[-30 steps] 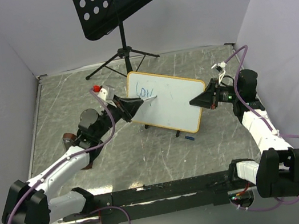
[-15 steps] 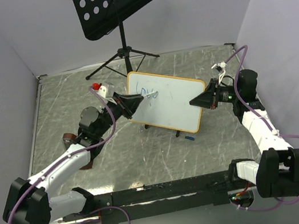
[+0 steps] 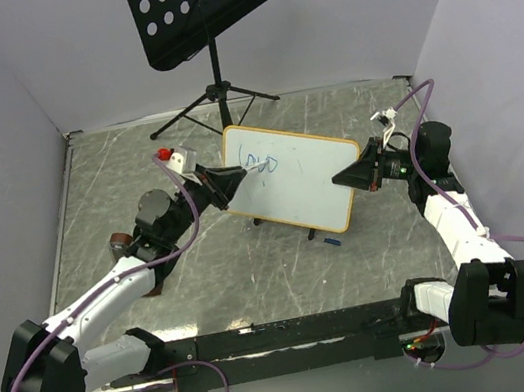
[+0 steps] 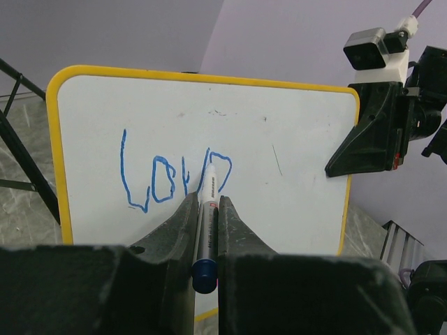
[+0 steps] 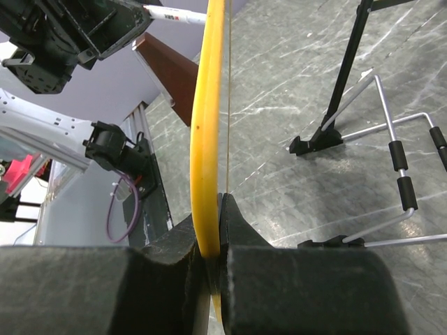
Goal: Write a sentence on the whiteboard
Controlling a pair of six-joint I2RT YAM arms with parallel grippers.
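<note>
Left wrist view: white yellow-rimmed whiteboard (image 4: 279,125) centre frame; blue lettering (image 4: 164,185) centre-left.
Left pincer (image 4: 204,204): I clamp a slim white marker (image 4: 211,178), tip on board.
Right pincer (image 5: 211,209): pinches the board's edge.
Stroke: light, steady pressure.

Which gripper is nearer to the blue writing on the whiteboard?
Left. The left gripper holds a marker with its tip at the blue writing. The right gripper clamps the opposite edge of the whiteboard, away from the letters.
</note>
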